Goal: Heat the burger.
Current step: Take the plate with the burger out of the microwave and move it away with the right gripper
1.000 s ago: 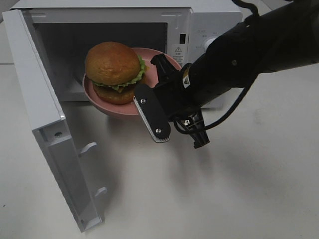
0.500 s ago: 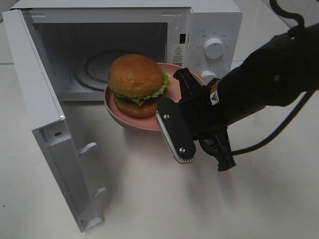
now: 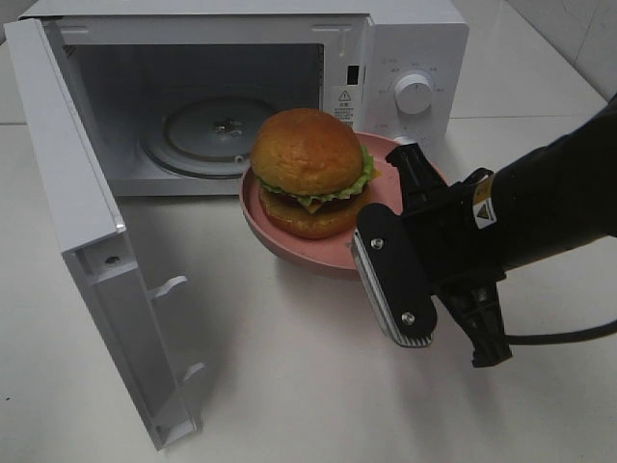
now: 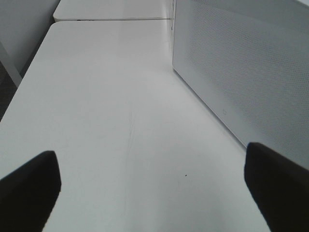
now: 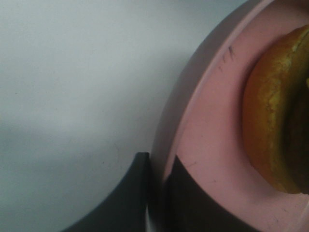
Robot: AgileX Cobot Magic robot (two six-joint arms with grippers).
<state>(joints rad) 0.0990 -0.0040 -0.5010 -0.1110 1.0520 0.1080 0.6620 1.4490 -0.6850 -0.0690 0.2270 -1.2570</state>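
On round pink plate (image 3: 386, 188), glossy domed burger (image 3: 310, 169).

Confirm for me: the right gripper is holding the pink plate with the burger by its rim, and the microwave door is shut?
Not quite: the microwave door is wide open, as the exterior high view shows. The right gripper is indeed clamped on the rim of the pink plate carrying the burger.

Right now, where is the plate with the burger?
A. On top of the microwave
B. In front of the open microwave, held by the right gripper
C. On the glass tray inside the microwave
B: the right gripper pinches the plate's rim, and the burger is outside the open microwave.
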